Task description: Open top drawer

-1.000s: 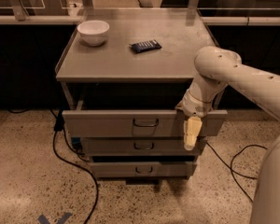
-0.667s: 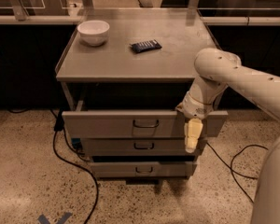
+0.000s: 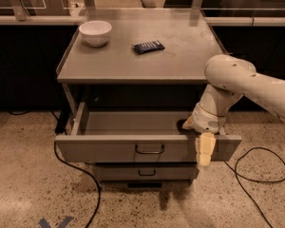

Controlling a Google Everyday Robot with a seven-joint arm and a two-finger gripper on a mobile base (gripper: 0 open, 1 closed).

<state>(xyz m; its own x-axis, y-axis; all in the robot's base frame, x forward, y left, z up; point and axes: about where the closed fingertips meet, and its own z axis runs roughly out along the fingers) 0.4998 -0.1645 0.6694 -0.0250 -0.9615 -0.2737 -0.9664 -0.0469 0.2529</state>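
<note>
The top drawer [image 3: 109,148] is a wide light grey metal drawer with a small dark wire handle [image 3: 149,149] mid-front. It stands pulled well out of the cabinet, and its shallow grey tray [image 3: 133,122] shows. My gripper [image 3: 202,144] is at the right end of the drawer front and straddles its top edge. One pale finger [image 3: 205,148] hangs down outside the front, and the other reaches inside the tray. It is open over the front panel.
A narrower grey drawer [image 3: 145,172] sits closed below. On the cabinet top [image 3: 190,56] are a white bowl [image 3: 95,32] and a dark packet [image 3: 148,46]. Black cables lie on the speckled floor at the left [image 3: 80,170] and the right [image 3: 256,170].
The top drawer has slid further out towards the camera, and my gripper has moved with it on the drawer front.
</note>
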